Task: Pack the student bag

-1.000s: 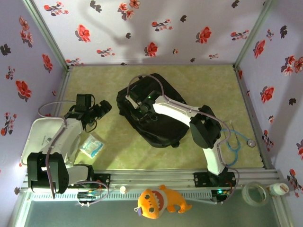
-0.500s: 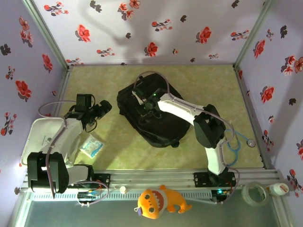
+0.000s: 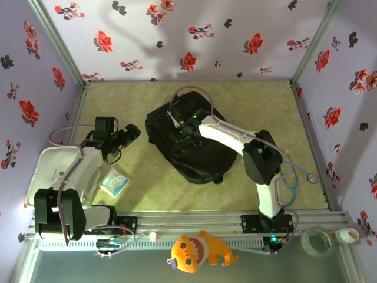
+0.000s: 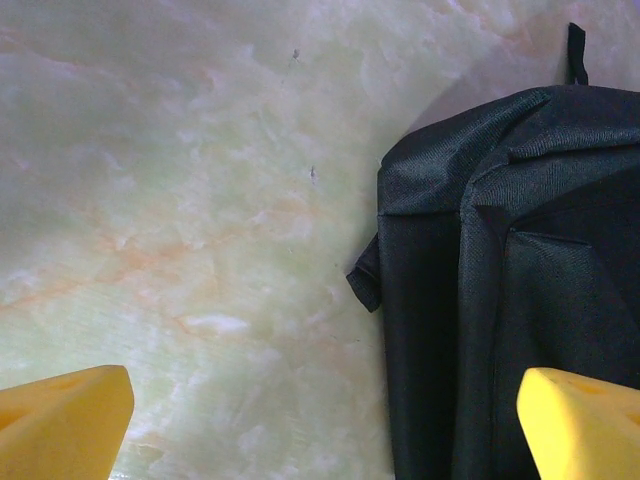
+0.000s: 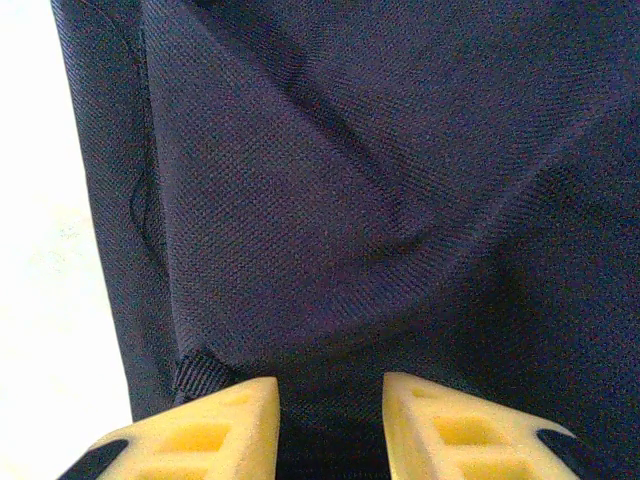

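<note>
The student bag (image 3: 197, 150), a large black fabric backpack, lies flat in the middle of the table. My right gripper (image 3: 184, 126) hovers low over its upper part. In the right wrist view its yellow fingertips (image 5: 225, 425) stand apart, close above creased black bag fabric (image 5: 330, 200), with nothing clamped between them. My left gripper (image 3: 131, 134) sits to the left of the bag, over bare table. Its yellow fingertips (image 4: 60, 420) are spread wide, and the bag's edge (image 4: 500, 270) lies just inside the right one.
A white hard case (image 3: 52, 171) lies at the left edge under the left arm, with a clear packet (image 3: 113, 181) beside it. A stethoscope (image 3: 293, 177) lies at the right. An orange plush toy (image 3: 197, 250), a tape roll (image 3: 317, 240) and a small bottle (image 3: 347, 236) sit past the front rail.
My right gripper has shifted a little to the right and farther back over the bag. The left arm has hardly moved.
</note>
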